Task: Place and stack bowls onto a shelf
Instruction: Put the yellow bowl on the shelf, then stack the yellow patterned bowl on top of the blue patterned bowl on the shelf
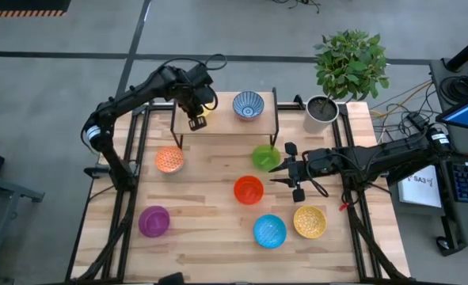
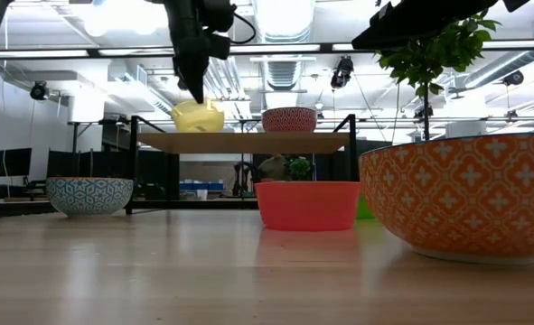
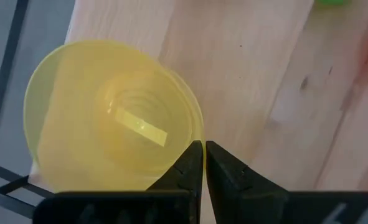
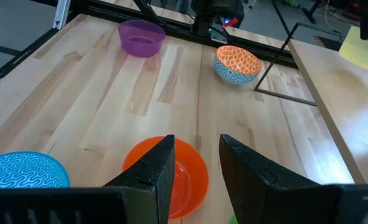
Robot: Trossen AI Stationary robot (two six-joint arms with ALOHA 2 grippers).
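Note:
My left gripper [image 1: 195,120] [image 3: 203,149] is over the left end of the shelf [image 1: 226,125], shut on the yellow bowl [image 1: 204,115] [image 2: 198,116]. The blue-and-white patterned bowl [image 1: 248,104] stands on the plank to its right. My right gripper [image 1: 283,170] [image 4: 196,155] hangs open above the table between the green bowl [image 1: 266,157] and the red bowl [image 1: 249,190] [image 4: 171,177], touching nothing. On the table stand the orange [image 1: 169,160], purple [image 1: 154,221], wavy-patterned blue [image 1: 270,230] and speckled yellow [image 1: 310,222] bowls. My left gripper pinches the yellow bowl's rim [image 3: 195,134] between its two fingers, coming from above and pointing down. The bowl sits tilted below the fingers, its bottom [image 2: 200,130] at the shelf's plank; I cannot tell whether it rests there.
A potted plant in a grey pot [image 1: 322,111] stands at the table's far right corner beside the shelf. The shelf's thin black legs [image 1: 276,131] rise just behind the green bowl. Bare wood lies along the table's left side and near edge [image 1: 210,257].

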